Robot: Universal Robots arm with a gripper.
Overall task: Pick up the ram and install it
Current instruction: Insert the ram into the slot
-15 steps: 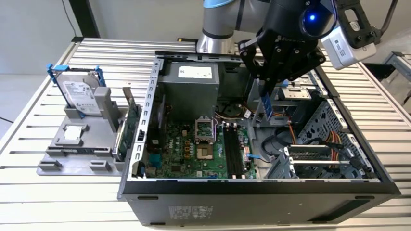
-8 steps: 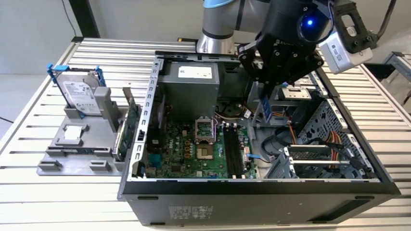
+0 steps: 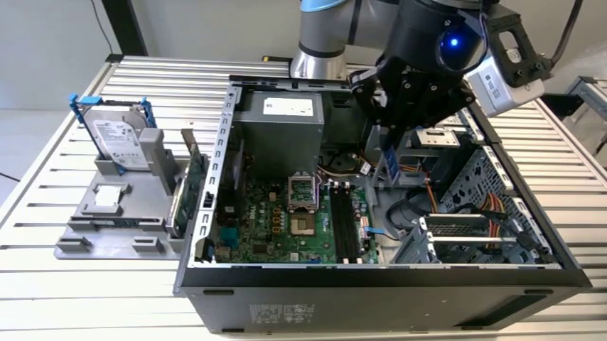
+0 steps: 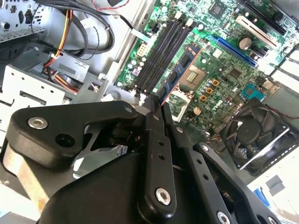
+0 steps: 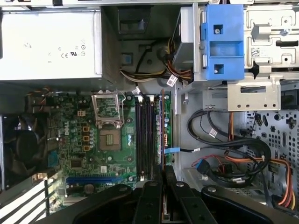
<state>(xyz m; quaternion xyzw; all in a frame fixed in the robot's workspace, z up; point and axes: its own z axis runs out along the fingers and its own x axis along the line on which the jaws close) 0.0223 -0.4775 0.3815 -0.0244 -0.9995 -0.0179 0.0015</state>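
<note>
In the exterior view the gripper pinches the ram upright in the open case, two o'clock from the motherboard. Nine o'clock from the case, a grey stand holds a hard drive. The first wrist view shows memory slots.

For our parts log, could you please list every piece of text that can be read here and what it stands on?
Only one piece can be read with confidence.
Power supply label: print too small.
Hard drive label: print too small.
Case sticker: print too small.
Motherboard lettering: DELL.
The ram: nothing legible.
</note>
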